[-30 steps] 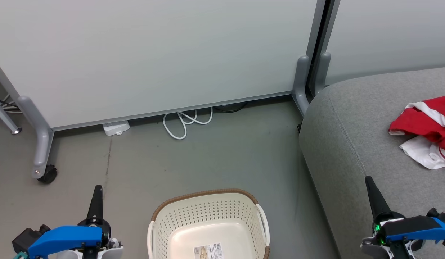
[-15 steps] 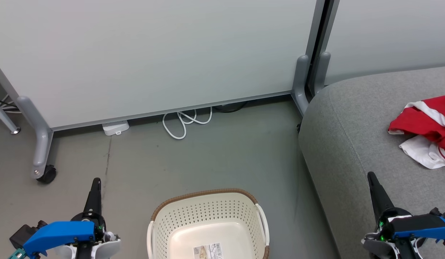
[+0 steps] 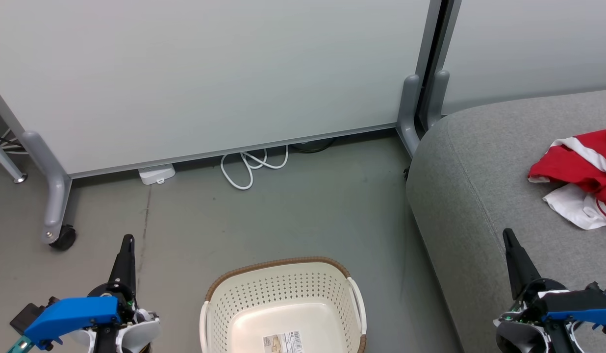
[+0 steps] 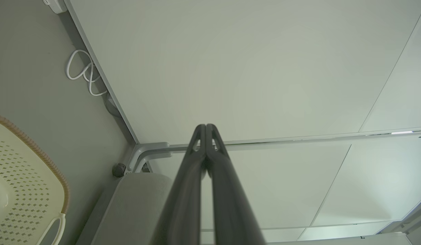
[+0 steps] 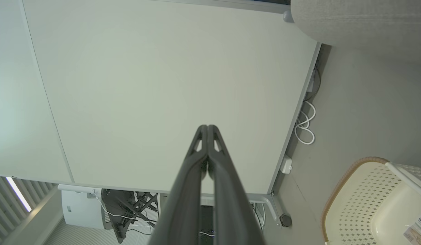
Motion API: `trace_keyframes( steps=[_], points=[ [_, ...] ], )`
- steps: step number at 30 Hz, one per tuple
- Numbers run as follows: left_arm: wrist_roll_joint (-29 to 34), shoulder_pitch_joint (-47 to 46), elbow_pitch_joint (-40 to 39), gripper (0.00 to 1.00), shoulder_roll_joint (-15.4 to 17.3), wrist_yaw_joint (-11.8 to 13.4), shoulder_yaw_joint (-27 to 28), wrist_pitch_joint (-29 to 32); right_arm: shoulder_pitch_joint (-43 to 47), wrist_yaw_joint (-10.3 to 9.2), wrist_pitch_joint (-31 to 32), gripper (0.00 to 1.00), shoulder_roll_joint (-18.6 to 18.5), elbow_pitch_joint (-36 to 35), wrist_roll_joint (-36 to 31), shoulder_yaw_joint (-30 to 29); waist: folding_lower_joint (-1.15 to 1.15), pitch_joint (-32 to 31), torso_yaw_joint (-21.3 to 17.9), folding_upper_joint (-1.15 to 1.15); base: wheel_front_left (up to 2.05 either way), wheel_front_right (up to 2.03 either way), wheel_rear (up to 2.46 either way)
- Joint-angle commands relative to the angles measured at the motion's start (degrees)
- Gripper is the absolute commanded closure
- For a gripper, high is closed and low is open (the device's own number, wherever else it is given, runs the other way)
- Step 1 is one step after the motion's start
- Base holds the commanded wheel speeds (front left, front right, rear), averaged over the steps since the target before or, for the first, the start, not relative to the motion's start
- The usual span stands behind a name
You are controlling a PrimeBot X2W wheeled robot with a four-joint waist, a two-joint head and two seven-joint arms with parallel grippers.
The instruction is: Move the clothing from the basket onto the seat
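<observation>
Basket (image 3: 283, 287) bare inside, clothing (image 3: 580, 166) heaped on the seat (image 3: 479, 186), left gripper (image 3: 128, 240) and right gripper (image 3: 507, 234) both pinched closed and empty; likely done, so park arms clear of rim and fabric.

Right claw (image 5: 207, 127) tips touching, basket (image 5: 360, 197) nearby

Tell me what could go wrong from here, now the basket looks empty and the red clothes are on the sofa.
1. The clothing runs off the head view's right edge, so whether both garments lie on the seat cannot be confirmed.
2. The basket is cut off at its near side, so something may remain there.
3. Rolling forward could probably snag the white cable on the floor.
</observation>
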Motion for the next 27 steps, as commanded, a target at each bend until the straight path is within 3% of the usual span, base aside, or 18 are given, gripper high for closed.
trace_keyframes(
  steps=[1, 12, 27],
  points=[
    [-1.1, -0.9, -0.5, 1.00, 0.3, -0.5, 0.2, 0.3, -0.7, 0.02, 0.3, 1.00, 0.0, -0.4, 1.2, -0.2, 0.00, 0.0, 0.0, 0.00, 0.00, 0.00, 0.00],
    [-4.8, -1.2, -1.2, 1.00, 0.3, -0.4, 0.6, 1.4, -0.9, 0.02, 1.1, 1.00, 0.0, -0.8, 5.5, -0.5, 0.00, 0.1, -0.1, 0.00, 0.00, 0.00, 0.00],
    [-4.6, -1.2, -1.2, 1.00, 0.3, -0.4, 0.6, 1.3, -0.9, 0.02, 1.1, 1.00, 0.0, -0.8, 5.3, -0.5, 0.00, 0.1, -0.1, 0.00, 0.00, 0.00, 0.00]
  ],
)
